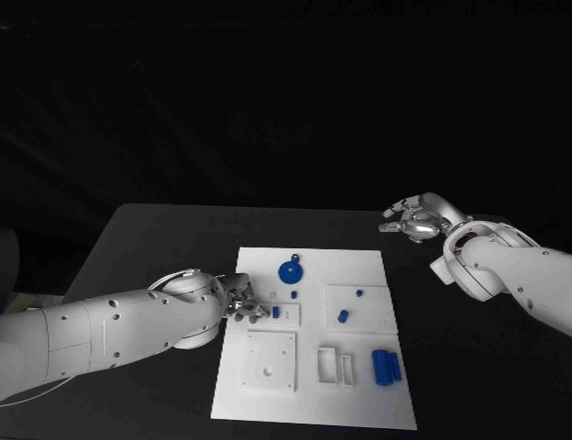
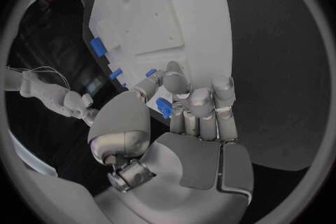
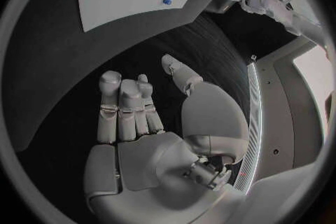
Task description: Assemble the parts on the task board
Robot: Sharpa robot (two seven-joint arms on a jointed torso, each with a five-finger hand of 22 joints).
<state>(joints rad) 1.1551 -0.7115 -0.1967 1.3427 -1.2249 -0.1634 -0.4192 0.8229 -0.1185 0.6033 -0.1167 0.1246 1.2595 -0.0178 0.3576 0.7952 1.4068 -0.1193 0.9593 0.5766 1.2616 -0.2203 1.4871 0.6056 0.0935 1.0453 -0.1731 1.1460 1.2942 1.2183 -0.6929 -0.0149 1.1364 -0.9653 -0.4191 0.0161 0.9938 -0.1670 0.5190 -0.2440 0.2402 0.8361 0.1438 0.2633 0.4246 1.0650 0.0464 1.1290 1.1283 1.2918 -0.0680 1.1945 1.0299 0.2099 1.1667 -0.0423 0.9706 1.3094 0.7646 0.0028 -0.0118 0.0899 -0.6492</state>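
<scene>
Board (image 1: 315, 403) white, lying flat mid-table (image 1: 154, 238). Left hand (image 1: 240, 303) at board's left edge, about halfway up it, fingers curled in; wrist view shows a small blue part (image 2: 164, 107) just beside the fingertips, not held, standing on the board. Right hand (image 1: 416, 220) off the board, past its far right corner, over bare table, well apart from every part; fingers (image 3: 120, 103) spread and loose, holding nothing. On board: blue round disc (image 1: 289, 271) with a small tab near the far edge, left of centre; blue peg (image 1: 276, 313) just beside left hand; small blue pin (image 1: 359, 294) and short blue cylinder (image 1: 343, 316) on the raised white square at board's right side; blue block (image 1: 385, 367) near the near right corner, beside a white slotted frame (image 1: 335, 365); white square plate (image 1: 270, 360) with holes at near left of board
</scene>
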